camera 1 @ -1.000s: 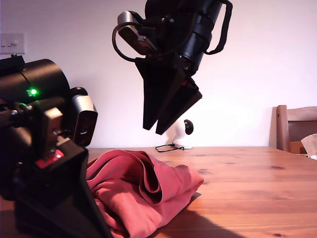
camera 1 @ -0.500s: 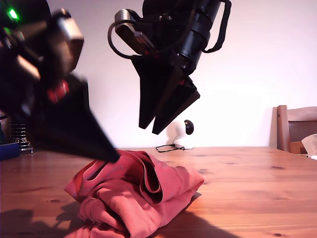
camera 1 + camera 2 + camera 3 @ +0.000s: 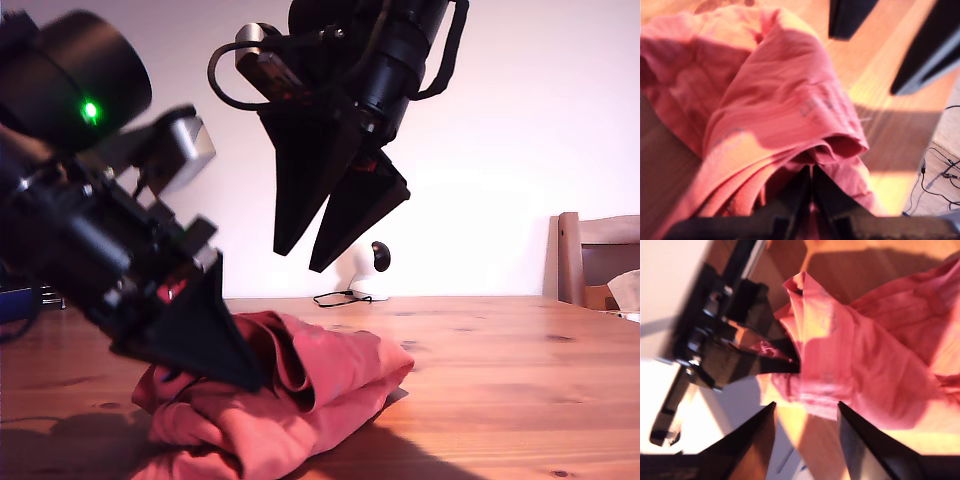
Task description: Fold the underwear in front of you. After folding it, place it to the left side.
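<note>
The soft coral-red cotton underwear (image 3: 290,400) lies bunched mid-desk, limp and light; its hem suits pinching. My first gripper (image 3: 811,186) pinches a fold; my second gripper (image 3: 318,252) hangs released above.

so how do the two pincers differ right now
My first gripper is down at the underwear, its pincer closed on a fold of the fabric; my second gripper hangs above the table, its pincer open and empty. In the exterior view the first one sits low on the left, tilted; the second points down from the top. Both are black and wedge-shaped.
</note>
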Motion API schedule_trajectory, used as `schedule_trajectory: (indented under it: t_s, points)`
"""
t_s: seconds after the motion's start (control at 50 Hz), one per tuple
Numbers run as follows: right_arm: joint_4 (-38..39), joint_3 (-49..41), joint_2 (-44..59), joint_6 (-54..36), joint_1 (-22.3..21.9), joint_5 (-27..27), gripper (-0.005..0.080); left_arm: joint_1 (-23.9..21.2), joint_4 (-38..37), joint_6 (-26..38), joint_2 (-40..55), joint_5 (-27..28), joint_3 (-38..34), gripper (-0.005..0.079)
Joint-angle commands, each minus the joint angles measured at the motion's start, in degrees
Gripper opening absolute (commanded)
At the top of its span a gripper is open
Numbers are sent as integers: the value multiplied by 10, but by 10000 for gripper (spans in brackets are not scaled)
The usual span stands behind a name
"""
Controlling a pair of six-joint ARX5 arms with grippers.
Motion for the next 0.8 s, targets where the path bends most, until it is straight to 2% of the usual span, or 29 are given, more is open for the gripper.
schedule_trajectory:
  t_s: [0.0, 0.1, 0.36, 0.78]
  points:
    - [12, -5, 8, 2, 16, 19, 360, 1, 6, 3, 9, 9, -3, -24]
    - [30, -12, 9, 6, 26, 38, 391, 1, 9, 2, 9, 21, -3, -24]
    - [42, -16, 29, 22, 39, 57, 391, 1, 0, 1, 9, 29, -3, -24]
    - [89, -41, 38, 17, 38, 46, 391, 38, -13, 14, 9, 36, -3, -24]
